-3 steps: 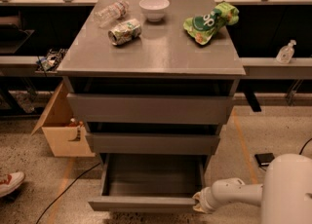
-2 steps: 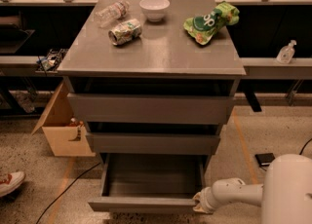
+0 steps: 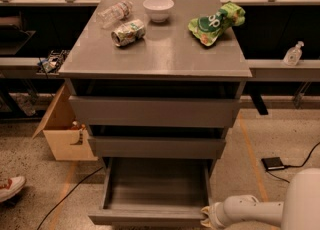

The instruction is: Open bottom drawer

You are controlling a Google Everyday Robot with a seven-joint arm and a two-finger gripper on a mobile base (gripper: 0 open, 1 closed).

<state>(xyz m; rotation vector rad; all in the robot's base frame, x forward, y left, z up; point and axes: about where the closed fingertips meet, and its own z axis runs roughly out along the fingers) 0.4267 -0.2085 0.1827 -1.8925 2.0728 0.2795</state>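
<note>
Bottom drawer [image 3: 150, 217] is a touch further out than 1 s ago, and its front lip sits lower in view. Gripper [image 3: 206, 217] has moved out with it. Nothing else has shifted.

Current state:
- The drawer is pulled well out at the foot of the cabinet [image 3: 165, 56], with its grey tray [image 3: 157, 186] exposed.
- The gripper is at the drawer's front right corner, against the lip (claw state: cannot tell from this angle).
- White arm [image 3: 252, 210] comes in from the bottom right.
- Middle drawer [image 3: 157, 147] and top drawer [image 3: 155, 112] sit above, each with a dark gap over its front.
- On the cabinet top, bowl [image 3: 158, 9] is at the back, bottle [image 3: 115, 13] lies just left of it, and can [image 3: 128, 32] lies on its side in front of the bottle.
- Green bag [image 3: 216, 22] is at the back right.
- On the floor, box [image 3: 65, 136] is left of the cabinet, shoe [image 3: 10, 188] is at the far left edge, and a black pad [image 3: 273, 163] is on the right.
</note>
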